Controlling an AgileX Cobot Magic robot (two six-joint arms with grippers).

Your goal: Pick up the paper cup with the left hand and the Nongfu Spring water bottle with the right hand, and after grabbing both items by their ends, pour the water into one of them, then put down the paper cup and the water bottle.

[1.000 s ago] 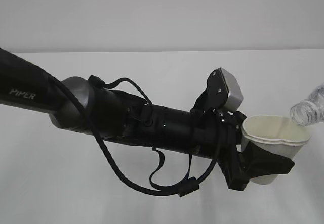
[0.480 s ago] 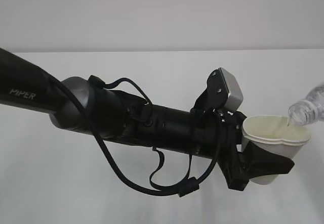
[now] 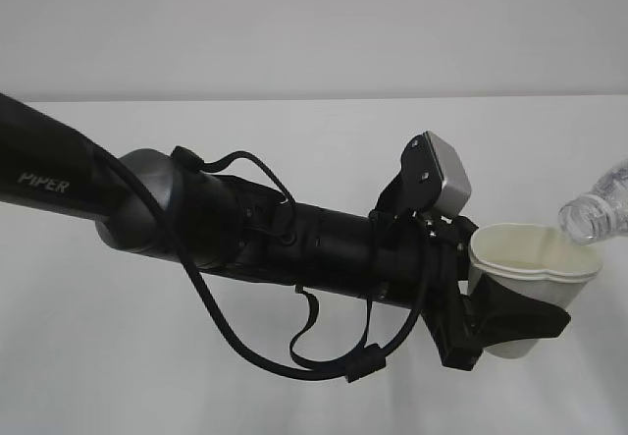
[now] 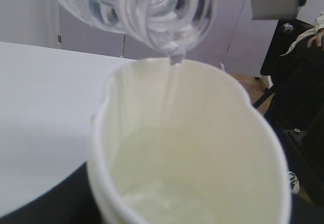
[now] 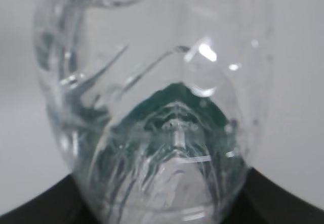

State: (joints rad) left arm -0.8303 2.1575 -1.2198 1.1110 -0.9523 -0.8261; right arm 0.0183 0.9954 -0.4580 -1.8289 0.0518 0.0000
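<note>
My left gripper (image 3: pixel 523 309) is shut on the cream paper cup (image 3: pixel 535 258), held upright above the white table at the right of the exterior view; one black finger (image 3: pixel 525 319) wraps its front and dents the rim. The clear Nongfu Spring water bottle (image 3: pixel 597 211) leans in from the right edge, its open mouth just over the cup's far rim. In the left wrist view a thin stream of water (image 4: pixel 174 64) falls from the bottle's mouth (image 4: pixel 157 16) into the cup (image 4: pixel 202 133), which holds a little water (image 4: pixel 167 198). My right gripper (image 5: pixel 159 206) is shut on the bottle's base (image 5: pixel 152 107).
The thick black left arm (image 3: pixel 196 219) with loose cables (image 3: pixel 324 356) and a grey camera box (image 3: pixel 444 175) spans the white table (image 3: pixel 294 121). A pale wall stands behind. Dark furniture (image 4: pixel 298 107) shows at the right of the left wrist view.
The bottle's mouth has stayed just over the cup's rim. The left arm and the cup have stayed still.
</note>
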